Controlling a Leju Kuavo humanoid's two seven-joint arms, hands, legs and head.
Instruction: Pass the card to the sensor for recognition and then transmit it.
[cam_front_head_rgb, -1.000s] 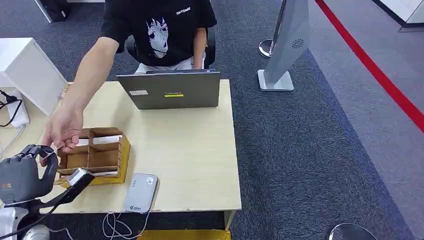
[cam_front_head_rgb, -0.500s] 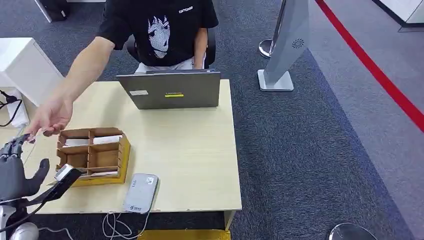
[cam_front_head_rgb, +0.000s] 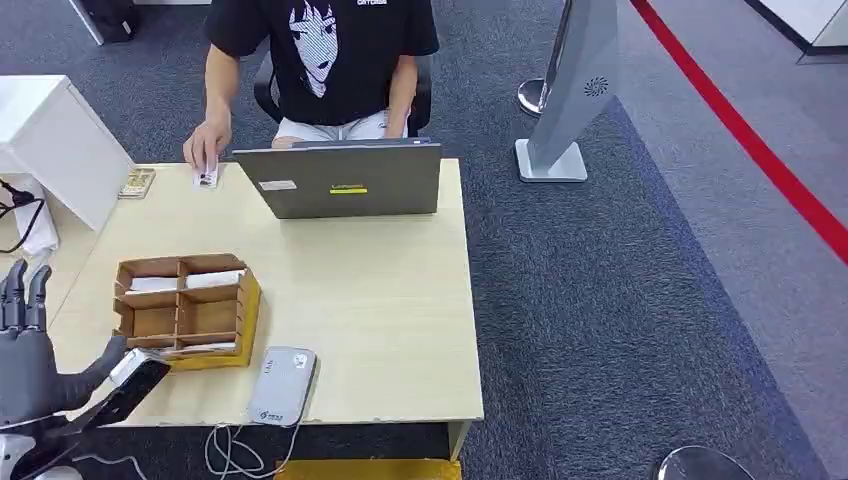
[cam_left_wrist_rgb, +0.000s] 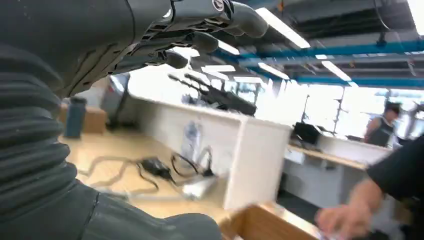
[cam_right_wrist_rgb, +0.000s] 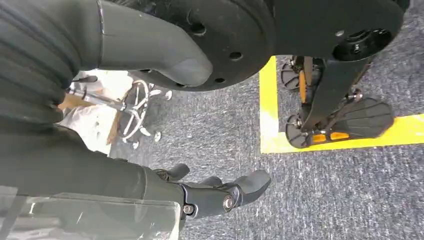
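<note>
**Inspector A:** We find the left hand (cam_front_head_rgb: 28, 355) empty, fingers spread and upright, off the table's (cam_front_head_rgb: 400, 330) near-left corner. The right hand (cam_right_wrist_rgb: 220, 192) hangs over carpet, fingers loosely curled, holding nothing.

**Inspector B:** The card (cam_front_head_rgb: 207, 178) lies across the table under the person's hand (cam_front_head_rgb: 206, 150), beside the laptop (cam_front_head_rgb: 345, 180). We judge the left hand nearer; the card reader (cam_front_head_rgb: 281, 385) sits at the near edge, the divided box (cam_front_head_rgb: 185, 310) between.

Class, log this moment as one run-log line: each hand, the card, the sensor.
left hand: open, empty | right hand: hanging, empty | card: under person's hand, by laptop | sensor: bare
</note>
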